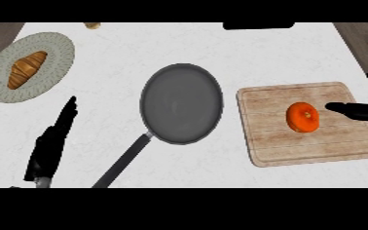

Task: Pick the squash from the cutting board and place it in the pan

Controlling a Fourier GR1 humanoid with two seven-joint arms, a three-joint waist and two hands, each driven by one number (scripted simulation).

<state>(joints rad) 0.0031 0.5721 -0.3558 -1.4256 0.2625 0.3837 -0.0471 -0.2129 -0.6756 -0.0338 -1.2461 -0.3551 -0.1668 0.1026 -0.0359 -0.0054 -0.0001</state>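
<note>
An orange squash (303,117) lies on the wooden cutting board (273,141) at the right. My right hand (350,110) comes in from the right edge, its fingertip just right of the squash and slightly apart from it; only part of the hand shows. The dark grey pan (181,102) sits in the middle of the counter, its handle (122,163) pointing toward the lower left. It holds nothing. My left hand (54,141) rests at the lower left with straight fingers pointing up, well away from the pan.
A pale patterned plate (54,53) with a croissant (26,69) stands at the far left. A small tan object (92,26) and a black object (257,26) sit at the counter's back edge.
</note>
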